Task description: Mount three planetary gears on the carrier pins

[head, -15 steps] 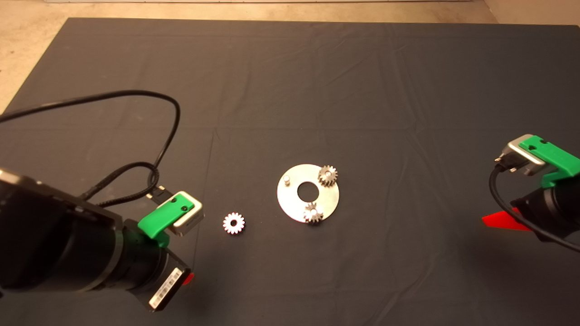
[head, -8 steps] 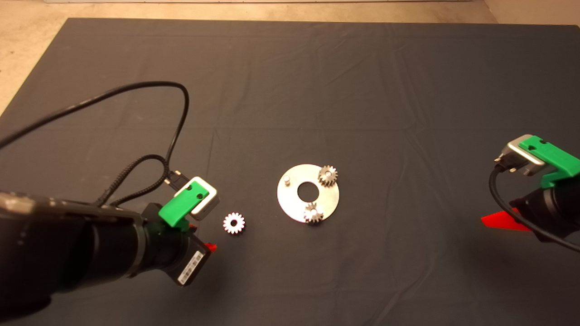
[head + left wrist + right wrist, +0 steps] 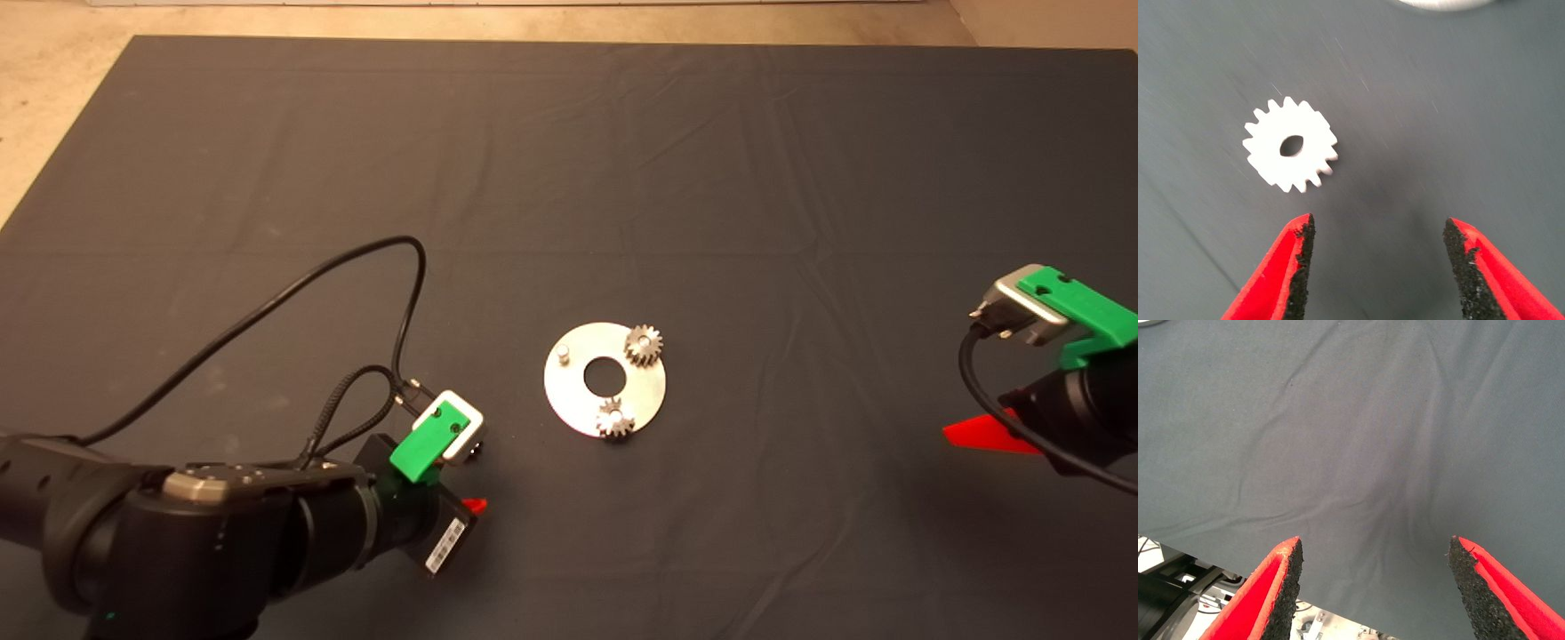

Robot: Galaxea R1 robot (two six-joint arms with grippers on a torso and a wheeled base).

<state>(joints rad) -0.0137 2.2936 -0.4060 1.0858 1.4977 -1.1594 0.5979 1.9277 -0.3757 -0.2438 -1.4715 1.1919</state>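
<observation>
The shiny round disc (image 3: 582, 402) lies mid-mat. Two planetary gears sit on its carrier pins, one at the far right (image 3: 643, 344) and one at the near edge (image 3: 613, 418). The third carrier pin (image 3: 563, 353) stands bare at the disc's left. In the head view the left arm's wrist camera (image 3: 449, 428) covers the loose third gear. That gear (image 3: 1290, 143) shows in the left wrist view, flat on the mat. My left gripper (image 3: 1375, 233) is open just short of it and slightly to one side, not touching. My right gripper (image 3: 1375, 550) is open with nothing in it, parked at the right edge (image 3: 987, 436).
A black cable (image 3: 293, 293) loops from the left wrist over the mat's left half. The disc's rim (image 3: 1441, 3) shows beyond the loose gear in the left wrist view. Floor and equipment (image 3: 1178, 593) beyond the mat's edge show in the right wrist view.
My left arm has swung right and forward to the loose gear, and its wrist now covers the gear in the head view. The right arm, disc and seated gears have not moved.
</observation>
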